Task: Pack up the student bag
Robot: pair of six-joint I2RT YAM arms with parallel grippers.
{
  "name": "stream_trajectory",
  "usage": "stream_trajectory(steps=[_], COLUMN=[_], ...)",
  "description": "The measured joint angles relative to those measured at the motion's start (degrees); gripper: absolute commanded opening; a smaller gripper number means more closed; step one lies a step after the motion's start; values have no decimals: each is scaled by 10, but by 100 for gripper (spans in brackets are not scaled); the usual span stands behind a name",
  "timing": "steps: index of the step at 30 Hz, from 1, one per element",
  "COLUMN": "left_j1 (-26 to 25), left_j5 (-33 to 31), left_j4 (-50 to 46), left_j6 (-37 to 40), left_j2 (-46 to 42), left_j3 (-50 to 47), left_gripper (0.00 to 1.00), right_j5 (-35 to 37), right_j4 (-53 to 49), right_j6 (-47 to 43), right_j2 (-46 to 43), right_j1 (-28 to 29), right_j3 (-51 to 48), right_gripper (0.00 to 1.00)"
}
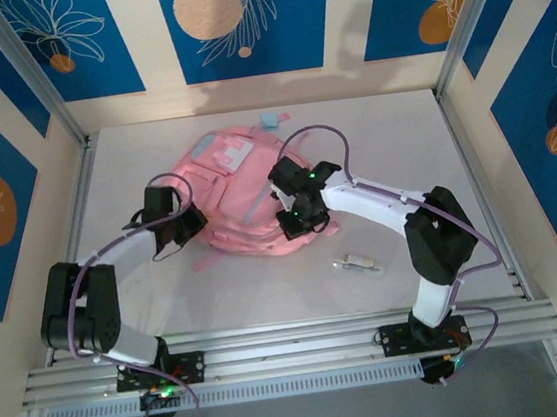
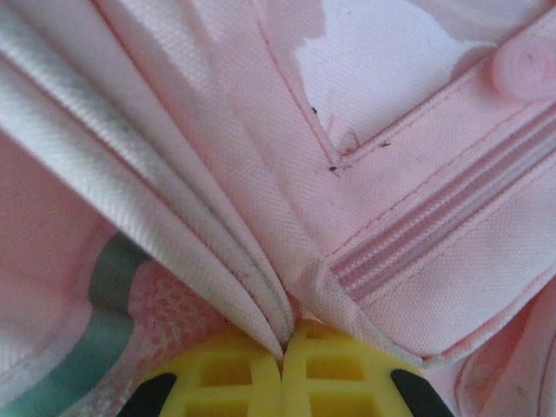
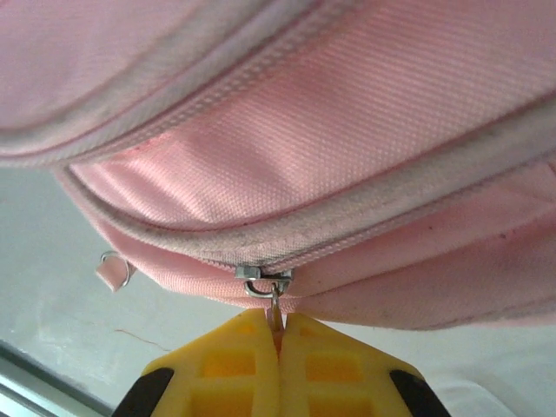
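The left fingers [image 2: 280, 363] are clenched on a pleated fold of the pink student bag [image 1: 231, 189], close beside a shut zip [image 2: 434, 234]. The right fingers [image 3: 280, 347] are pinched tight on the metal zip pull [image 3: 275, 304] at the bag's edge. The bag is laid flat mid-table [image 1: 401, 134], between both arms. A small pale object [image 1: 357, 262] is seen near its right side, and a light blue item [image 1: 269, 120] is seen just behind its top.
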Motion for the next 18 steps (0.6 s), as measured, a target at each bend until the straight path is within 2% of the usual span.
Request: stream_trajectory(steps=[1, 2, 3, 6, 12, 18], left_j1=[5, 10, 13, 28, 32, 32], left_j5=[-3, -8, -16, -34, -34, -23], left_j4=[-5, -10, -15, -30, -43, -68], left_j6=[6, 11, 16, 25, 28, 16], left_j2=[12, 24, 32, 50, 14, -102], left_j3=[15, 31, 44, 80, 82, 2], left_gripper=[19, 39, 53, 78, 86, 85], right_j5=[-10, -21, -30, -55, -113, -159], right_j4=[11, 24, 35, 66, 102, 126], right_j6=[-4, -8, -11, -12, -1, 23], right_j2=[0, 1, 4, 18, 77, 143], right_j1=[5, 12, 18, 36, 63, 75], right_j3=[-3, -4, -4, -2, 48, 140], right_gripper=[0, 0, 0, 0, 0, 0])
